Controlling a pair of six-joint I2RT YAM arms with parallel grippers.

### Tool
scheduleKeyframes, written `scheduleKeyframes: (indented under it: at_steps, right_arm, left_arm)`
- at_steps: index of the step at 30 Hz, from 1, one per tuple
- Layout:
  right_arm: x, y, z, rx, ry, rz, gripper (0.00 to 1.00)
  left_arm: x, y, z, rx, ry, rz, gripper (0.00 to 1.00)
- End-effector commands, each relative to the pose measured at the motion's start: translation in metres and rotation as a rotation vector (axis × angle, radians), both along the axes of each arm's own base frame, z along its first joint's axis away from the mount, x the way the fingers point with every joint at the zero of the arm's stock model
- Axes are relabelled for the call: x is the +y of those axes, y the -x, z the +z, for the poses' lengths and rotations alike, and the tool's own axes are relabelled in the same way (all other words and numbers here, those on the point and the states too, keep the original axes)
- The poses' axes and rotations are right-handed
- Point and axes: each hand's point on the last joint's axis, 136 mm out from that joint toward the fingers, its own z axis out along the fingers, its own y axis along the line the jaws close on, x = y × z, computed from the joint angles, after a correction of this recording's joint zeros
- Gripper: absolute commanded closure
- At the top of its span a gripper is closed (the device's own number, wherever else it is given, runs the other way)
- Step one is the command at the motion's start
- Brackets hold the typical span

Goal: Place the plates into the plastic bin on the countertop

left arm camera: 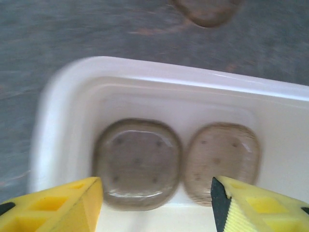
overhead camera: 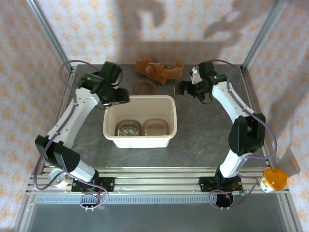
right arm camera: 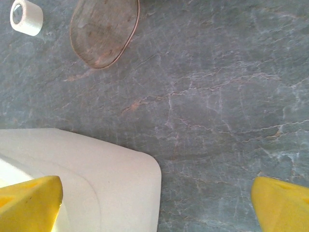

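The cream plastic bin [overhead camera: 140, 138] sits mid-countertop [overhead camera: 203, 140]. Two tinted clear plates lie side by side on its floor, one left [overhead camera: 128, 128] [left arm camera: 137, 162] and one right [overhead camera: 155, 127] [left arm camera: 221, 162]. A third plate [overhead camera: 144, 87] [right arm camera: 102, 31] [left arm camera: 207, 9] rests on the stone just behind the bin. My left gripper [overhead camera: 118, 96] [left arm camera: 157, 208] hovers open above the bin's far left part, nothing between its fingers. My right gripper [overhead camera: 182, 88] [right arm camera: 157, 208] hangs open and unloaded over the countertop by the bin's far right corner [right arm camera: 96, 183].
A brown teddy bear [overhead camera: 159, 70] lies at the back, just beyond the loose plate. A white tape roll [right arm camera: 26, 17] sits past that plate. An orange-lidded container [overhead camera: 274, 180] stands off the right front corner. Aluminium rails edge the countertop.
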Motion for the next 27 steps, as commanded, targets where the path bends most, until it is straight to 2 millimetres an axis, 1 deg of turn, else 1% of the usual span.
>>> scheduleKeyframes:
  at_steps: [1, 4, 6, 10, 13, 16, 20, 24, 27]
  right_arm:
    - [0.019, 0.012, 0.008, 0.028, -0.044, 0.093, 0.01]
    - [0.034, 0.025, 0.009, 0.045, -0.017, 0.160, 0.00]
    - [0.038, 0.033, 0.010, 0.053, 0.008, 0.179, 0.04]
    - [0.033, 0.047, 0.013, 0.054, 0.060, 0.169, 0.08]
    - [0.033, 0.056, 0.014, 0.054, 0.078, 0.167, 0.12]
    - [0.030, 0.065, 0.005, 0.065, 0.185, 0.173, 0.19]
    - [0.030, 0.069, 0.005, 0.051, 0.224, 0.159, 0.25]
    - [0.029, 0.072, -0.007, 0.096, 0.272, 0.166, 0.31]
    - [0.034, 0.070, -0.009, 0.106, 0.268, 0.168, 0.37]
  left_arm:
    - [0.043, 0.035, 0.006, 0.083, -0.102, 0.028, 0.36]
    - [0.060, 0.039, 0.001, 0.085, -0.117, 0.060, 0.35]
    - [0.070, 0.038, -0.004, 0.078, -0.104, 0.086, 0.35]
    - [0.075, 0.028, -0.006, 0.030, -0.058, 0.106, 0.35]
    - [0.075, 0.023, -0.014, 0.041, -0.050, 0.098, 0.35]
    - [0.071, 0.018, -0.026, 0.057, -0.039, 0.080, 0.36]
    - [0.065, 0.009, -0.034, 0.044, -0.008, 0.054, 0.36]
    - [0.057, 0.005, -0.048, 0.081, 0.024, 0.019, 0.36]
    - [0.049, 0.004, -0.057, 0.097, 0.061, -0.006, 0.36]
